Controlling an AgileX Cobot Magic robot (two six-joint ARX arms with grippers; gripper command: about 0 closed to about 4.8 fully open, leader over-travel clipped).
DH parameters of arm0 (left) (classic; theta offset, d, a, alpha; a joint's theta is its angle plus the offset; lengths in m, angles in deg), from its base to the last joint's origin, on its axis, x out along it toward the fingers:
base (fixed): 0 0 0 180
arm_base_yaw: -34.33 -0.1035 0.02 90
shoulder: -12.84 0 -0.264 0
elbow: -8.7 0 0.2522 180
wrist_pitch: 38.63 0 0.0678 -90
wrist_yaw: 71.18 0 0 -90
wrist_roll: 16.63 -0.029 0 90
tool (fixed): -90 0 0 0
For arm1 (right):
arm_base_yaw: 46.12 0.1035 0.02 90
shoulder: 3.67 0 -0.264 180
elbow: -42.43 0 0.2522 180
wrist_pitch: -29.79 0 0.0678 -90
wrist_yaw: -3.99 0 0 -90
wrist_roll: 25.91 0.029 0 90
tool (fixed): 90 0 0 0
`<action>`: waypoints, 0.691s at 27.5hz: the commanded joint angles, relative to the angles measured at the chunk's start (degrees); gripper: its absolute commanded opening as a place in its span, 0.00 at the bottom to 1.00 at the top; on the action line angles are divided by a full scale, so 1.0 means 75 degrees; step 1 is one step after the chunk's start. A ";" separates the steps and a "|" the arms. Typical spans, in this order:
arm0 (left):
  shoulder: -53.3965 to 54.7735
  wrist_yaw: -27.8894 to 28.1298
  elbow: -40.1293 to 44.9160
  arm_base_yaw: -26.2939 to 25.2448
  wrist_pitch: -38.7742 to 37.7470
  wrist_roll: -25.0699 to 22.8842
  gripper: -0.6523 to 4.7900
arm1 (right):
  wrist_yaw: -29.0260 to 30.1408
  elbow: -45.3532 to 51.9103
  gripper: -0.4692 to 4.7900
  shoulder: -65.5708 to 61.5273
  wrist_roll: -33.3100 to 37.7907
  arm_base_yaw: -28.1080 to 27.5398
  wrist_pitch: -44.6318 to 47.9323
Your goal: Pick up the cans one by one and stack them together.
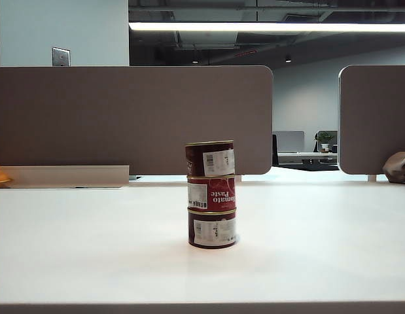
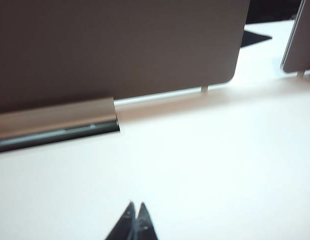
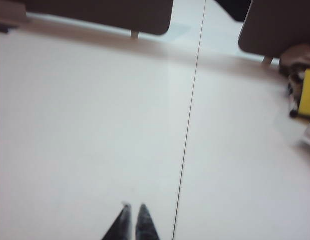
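Left gripper (image 2: 135, 220): jaws closed, empty, above bare white table (image 1: 71, 248).
Right gripper (image 3: 132, 220): jaws closed, empty, above table.
Cans: maroon tin (image 1: 212, 229) under red "Tomato Paste" tin (image 1: 211, 193) under maroon tin (image 1: 210, 158); upright column, table centre.
Relation: stack outside both wrist views; nearer arm cannot be told.
Judgement: stacking appears complete.

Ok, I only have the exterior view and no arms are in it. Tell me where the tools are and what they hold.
Observer: The left tool is shut and empty, over bare white table.
Operator: Now the right one.
Observer: The right tool is shut, nothing held, beside a thin seam in the tabletop.
Operator: Check for cans near either.
Observer: None in either wrist view; a yellow object sits at the table's edge in the right one.
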 commanded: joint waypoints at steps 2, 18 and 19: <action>-0.0691 -0.0017 0.1177 -0.0015 0.0090 -0.0020 0.12 | 0.0003 0.0682 0.14 0.0184 -0.0012 0.0003 0.0093; -0.2687 -0.0017 0.4666 -0.0015 0.0087 -0.0020 0.12 | 0.0000 0.1871 0.14 0.0213 -0.0012 0.0006 0.0038; -0.2804 -0.0017 0.4826 -0.0012 0.0082 -0.0020 0.12 | 0.0003 0.1903 0.14 0.0213 -0.0012 0.0006 0.0041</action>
